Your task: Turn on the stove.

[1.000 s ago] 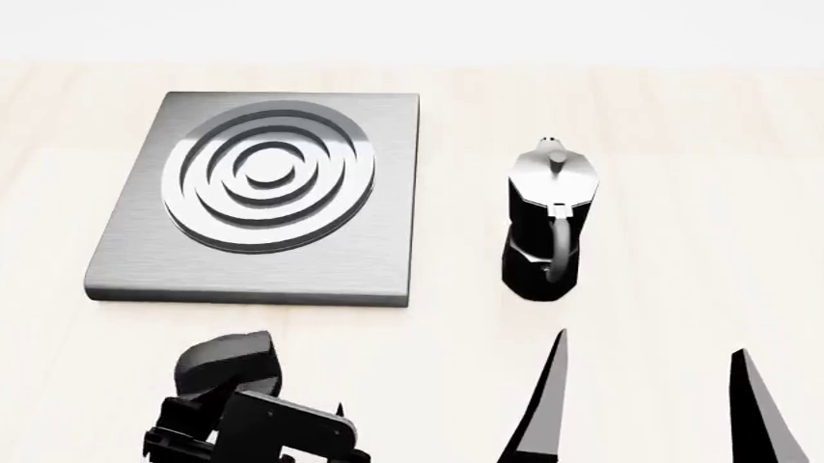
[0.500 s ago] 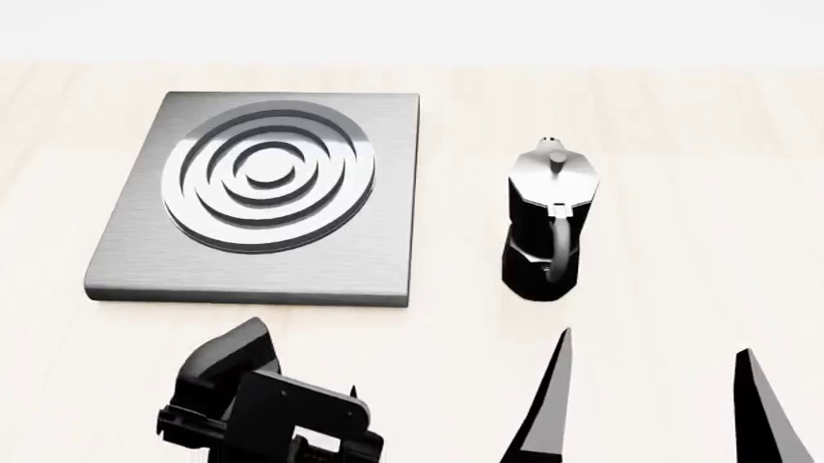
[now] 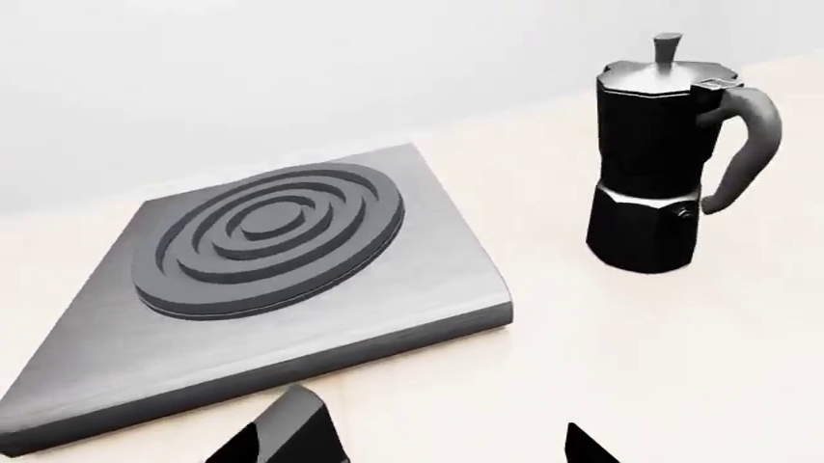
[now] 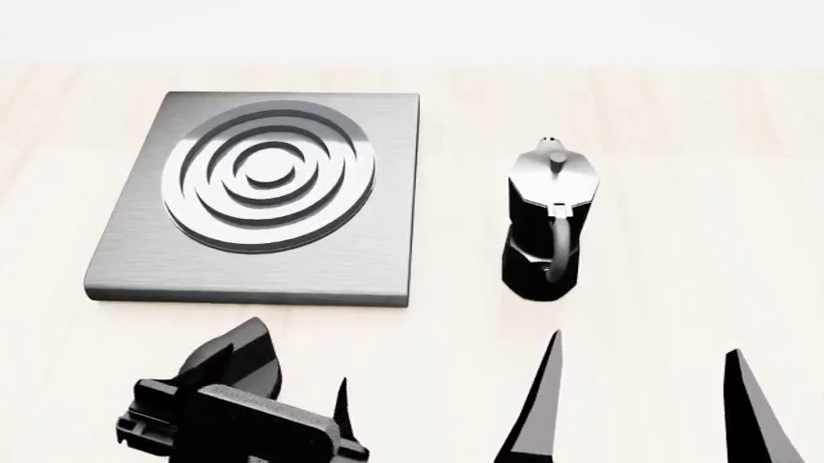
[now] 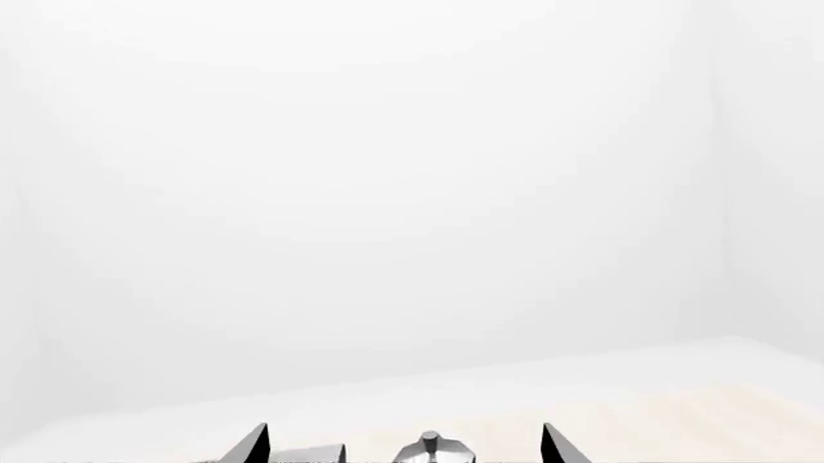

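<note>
We see the flat square brushed grey metal stove (image 4: 258, 203), with raised concentric rings, lying on the pale wood-grain bench (image 4: 670, 125) at its left. Well to its right stands a faceted black-and-silver moka pot (image 4: 550, 222), lid shut. Our left claw (image 4: 299, 386) and right claw (image 4: 640, 400) both gape wide, empty.

— What colours do I see ahead of me?
— My stove (image 4: 264, 198) is brushed grey metal, its concentric rings shading from pale silver to dark grey.
— And at the frame's right?
— The moka pot (image 4: 547, 227) is black below, silver on top. The table (image 4: 682, 164) is pale cream wood grain. My left gripper (image 4: 289, 400) is glossy black.
</note>
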Available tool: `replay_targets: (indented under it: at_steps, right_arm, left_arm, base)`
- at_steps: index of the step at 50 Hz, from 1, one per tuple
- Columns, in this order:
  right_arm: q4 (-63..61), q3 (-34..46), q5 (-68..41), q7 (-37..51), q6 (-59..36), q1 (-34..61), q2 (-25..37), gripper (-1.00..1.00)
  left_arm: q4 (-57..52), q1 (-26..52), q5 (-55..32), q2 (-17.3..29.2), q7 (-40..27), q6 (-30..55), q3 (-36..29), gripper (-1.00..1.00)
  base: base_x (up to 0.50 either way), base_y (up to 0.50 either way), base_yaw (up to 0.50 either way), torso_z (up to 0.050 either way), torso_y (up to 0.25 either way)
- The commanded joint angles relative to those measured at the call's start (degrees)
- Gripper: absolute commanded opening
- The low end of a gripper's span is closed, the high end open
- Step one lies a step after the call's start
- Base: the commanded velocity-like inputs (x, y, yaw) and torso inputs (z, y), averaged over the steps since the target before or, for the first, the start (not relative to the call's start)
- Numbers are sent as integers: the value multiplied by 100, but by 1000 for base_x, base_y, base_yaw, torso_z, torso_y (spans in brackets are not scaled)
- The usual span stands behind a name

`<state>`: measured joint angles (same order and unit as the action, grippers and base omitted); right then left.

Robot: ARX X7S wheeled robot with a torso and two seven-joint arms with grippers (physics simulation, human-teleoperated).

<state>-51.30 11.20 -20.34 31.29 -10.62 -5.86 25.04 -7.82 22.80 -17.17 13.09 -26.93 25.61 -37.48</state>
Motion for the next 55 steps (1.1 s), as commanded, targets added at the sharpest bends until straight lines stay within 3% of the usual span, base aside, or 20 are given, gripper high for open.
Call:
replay_targets:
  at_steps: [1, 29, 41, 45, 47, 55]
  right_arm:
    - [21, -31, 182, -125, -21, 18, -93, 100]
    - [101, 81, 274, -64, 32, -111, -45, 100]
    - [159, 60, 230, -53, 68, -108, -20, 100]
    - [194, 75, 229, -56, 80, -93, -23, 100]
    - [220, 92, 233, -61, 81, -76, -28, 100]
    - [285, 160, 260, -72, 96, -52, -40, 100]
  left_arm:
    - [-2180, -713, -233, 555, -72, 346, 237, 100]
    - [-3809, -2425, -2, 1717, -858, -882, 1404, 100]
    - [-3977, -2566, 3, 1866, -1075, -986, 1768, 100]
    - [-3576, -2707, 225, 1808, -996, -1463, 1691, 100]
    - [-3916, -2540, -33, 1885, -1078, -1023, 1822, 100]
    - [-3966, -2565, -85, 1929, -1109, -1006, 1892, 100]
  base:
    - [0, 0, 0, 0, 0]
    - [0, 0, 0, 0, 0]
    - [0, 0, 0, 0, 0]
    - [0, 0, 0, 0, 0]
    - [0, 0, 0, 0, 0]
    - [0, 0, 0, 0, 0]
